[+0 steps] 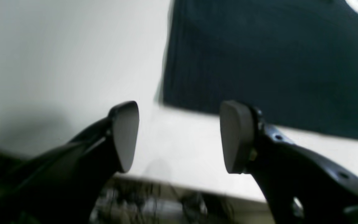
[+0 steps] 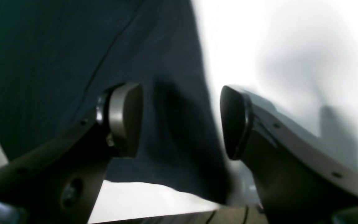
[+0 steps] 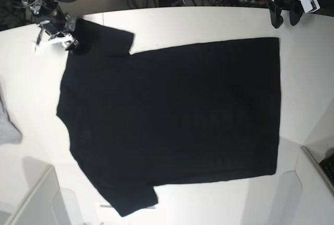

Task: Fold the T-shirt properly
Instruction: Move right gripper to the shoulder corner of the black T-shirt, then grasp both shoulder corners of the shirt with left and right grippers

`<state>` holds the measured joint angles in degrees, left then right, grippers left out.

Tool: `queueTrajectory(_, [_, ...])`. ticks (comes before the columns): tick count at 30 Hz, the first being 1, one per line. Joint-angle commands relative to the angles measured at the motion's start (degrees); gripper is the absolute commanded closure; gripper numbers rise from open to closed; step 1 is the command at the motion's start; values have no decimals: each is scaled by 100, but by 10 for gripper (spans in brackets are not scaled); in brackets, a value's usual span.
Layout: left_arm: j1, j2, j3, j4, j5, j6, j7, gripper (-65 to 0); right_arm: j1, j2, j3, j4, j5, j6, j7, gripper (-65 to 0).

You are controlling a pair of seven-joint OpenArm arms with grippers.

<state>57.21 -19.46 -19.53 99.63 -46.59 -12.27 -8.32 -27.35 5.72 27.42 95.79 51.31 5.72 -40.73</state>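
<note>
black t-shirt [image 3: 172, 120] spread flat on the white tabletop [image 3: 209, 24], plain side up, sleeves toward the right arm's side and hem toward the left arm's side, with a bit of light grey cloth [image 3: 6, 126] at the tabletop edge. left gripper [image 1: 179, 137] above bare tabletop just beside a corner of the hem, fingers [image 1: 125, 137] apart and holding nothing. right gripper [image 2: 182, 121] over the edge of a sleeve, fingers [image 2: 126, 119] also apart, one above the fabric and one above the tabletop, not clamped on anything.

Base view high overhead, both wrist views close behind claws, all sharing T-shirt [image 3: 172, 115] edges
</note>
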Motion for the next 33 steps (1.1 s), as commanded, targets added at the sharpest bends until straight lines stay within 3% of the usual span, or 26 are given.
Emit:
queueTrajectory(1, [-55,-54,-56,63,-260,-43,-25,-385,-65,31,-21,17,-63,-31,-195,-369])
queueTrajectory(6, [-363,-45,-531,-95,-796,-87,862,-387,-73,31,-91,8,-63,-31,-213,-369])
queueTrajectory(12, [-627,201,-953,-131,-840,-922,1460,-385,-135,31,-118,8,-63,-31,-221,-368])
queueTrajectory(16, [-987,535,-1498,-271,-805,-1098,2348,-385,-153,145,-434,-106,-63,-31,-195,-365])
queueTrajectory(18, [-1154,641,-1761,-342,-796,-1098,2770,-385,-135,163,-496,-256,-63,-31,-178,-324])
queueTrajectory(21, [-1339,720,-2051,-359,-796,-1107,3157,-380,-109,163,-496,-388,-63,-31,-178,-213])
queueTrajectory(29, [-1391,685,-2043,-359,-796,-1107,3201,-374,-100,180,-452,-388,-63,-31,-178,-11])
queueTrajectory(33, [-1409,694,-2034,-359,-787,-1107,3201,-372,-91,171,-443,-388,-63,-40,-178,0])
